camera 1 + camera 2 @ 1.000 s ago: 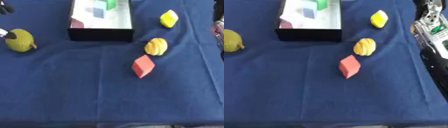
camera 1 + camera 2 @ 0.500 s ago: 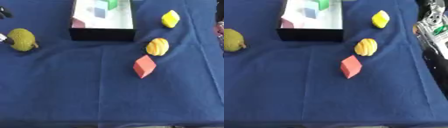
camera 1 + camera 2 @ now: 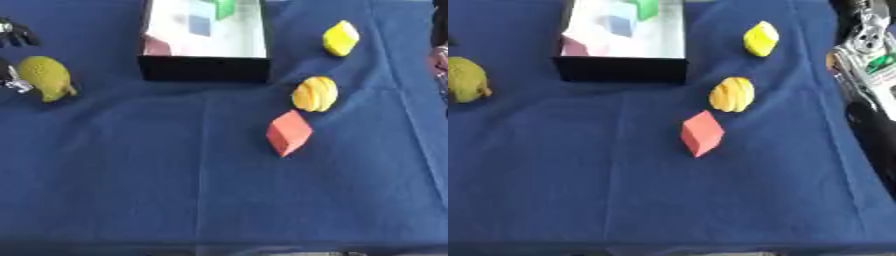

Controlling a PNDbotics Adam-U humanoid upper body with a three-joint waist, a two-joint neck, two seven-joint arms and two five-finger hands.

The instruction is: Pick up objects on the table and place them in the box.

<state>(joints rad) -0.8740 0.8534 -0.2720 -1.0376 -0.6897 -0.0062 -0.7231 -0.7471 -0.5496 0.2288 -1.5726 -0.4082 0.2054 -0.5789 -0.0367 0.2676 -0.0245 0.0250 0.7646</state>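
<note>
A blue cloth, faintly creased, covers the whole table right to its edges.

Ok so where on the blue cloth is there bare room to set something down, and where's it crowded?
The near half of the cloth, below the red block, is bare. So is the stretch between the olive fruit and the red block. It is crowded right of the box: yellow block, ridged yellow fruit and red block.

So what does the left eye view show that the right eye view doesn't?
Only the left eye view shows the left hand, its dark fingers beside the olive-yellow lumpy fruit. The right eye view shows more of the silver and black arm along the right edge. Both share the black-walled box, yellow block, ridged yellow-orange fruit and red block.
</note>
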